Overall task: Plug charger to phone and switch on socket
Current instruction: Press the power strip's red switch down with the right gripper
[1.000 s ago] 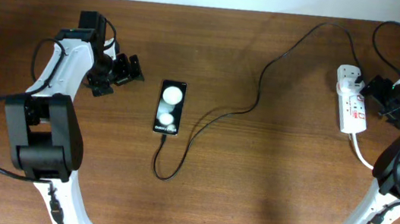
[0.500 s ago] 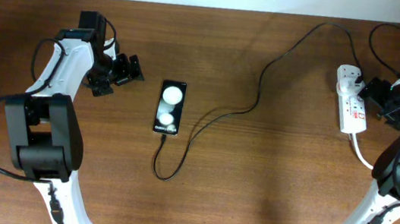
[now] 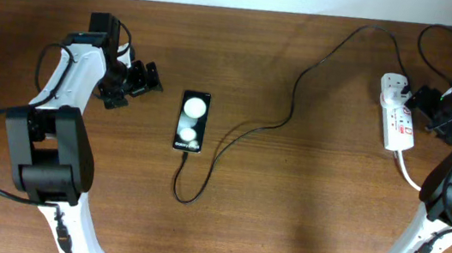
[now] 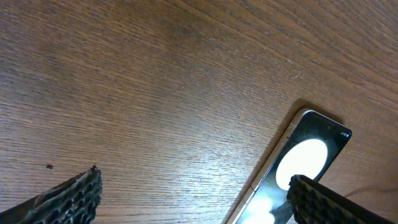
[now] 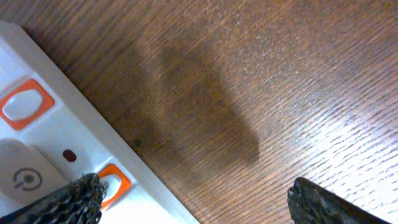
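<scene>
The phone (image 3: 192, 121) is shown flat on the table (image 3: 301, 222). The left gripper (image 3: 141, 81) is held open beside it. Far across from the phone, the right gripper (image 3: 427, 104) is held open at the socket (image 3: 397, 113). The charger (image 3: 289, 108) is looped from the phone's lower edge.

The socket (image 5: 46, 130) bears a power symbol (image 5: 25, 179); phone (image 3: 192, 121) lettering reads "Galaxy".
</scene>
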